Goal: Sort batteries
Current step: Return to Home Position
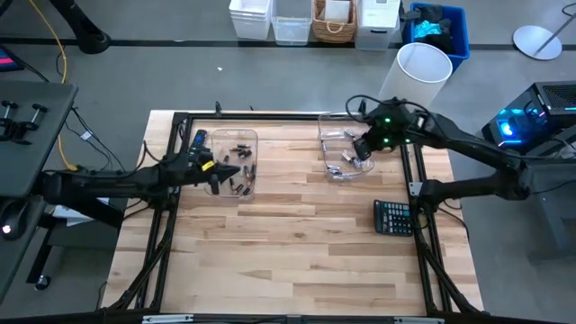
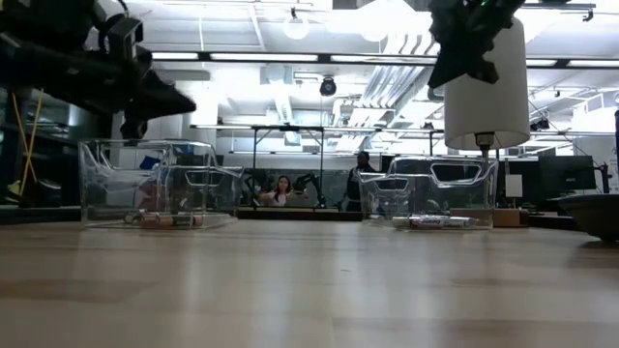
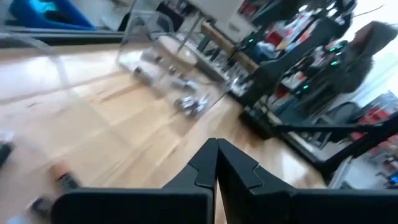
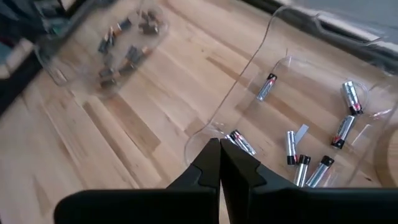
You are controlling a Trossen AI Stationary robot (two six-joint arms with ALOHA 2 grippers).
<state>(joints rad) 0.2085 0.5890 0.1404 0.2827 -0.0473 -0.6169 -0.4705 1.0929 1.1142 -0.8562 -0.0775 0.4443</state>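
Two clear plastic bins stand on the wooden table. The left bin (image 1: pixel 236 162) (image 2: pixel 155 184) holds several dark batteries (image 1: pixel 238 169) (image 4: pixel 124 43) with copper-brown ends. The right bin (image 1: pixel 346 155) (image 2: pixel 430 193) holds several silvery batteries (image 4: pixel 292 146) (image 3: pixel 186 102) lying on its floor. My left gripper (image 1: pixel 212 173) (image 3: pixel 216 158) hovers above the left bin's near-left part, shut, with nothing seen between its fingers. My right gripper (image 1: pixel 360 149) (image 4: pixel 219 155) hangs above the right bin, also shut and with nothing seen in it.
A dark keypad calculator (image 1: pixel 393 217) lies near the table's right edge, nearer than the right bin. A black-and-blue remote (image 1: pixel 198 139) lies beside the left bin's far-left corner. A black frame (image 1: pixel 423 180) borders the table. The near half of the wood (image 1: pixel 288 261) is bare.
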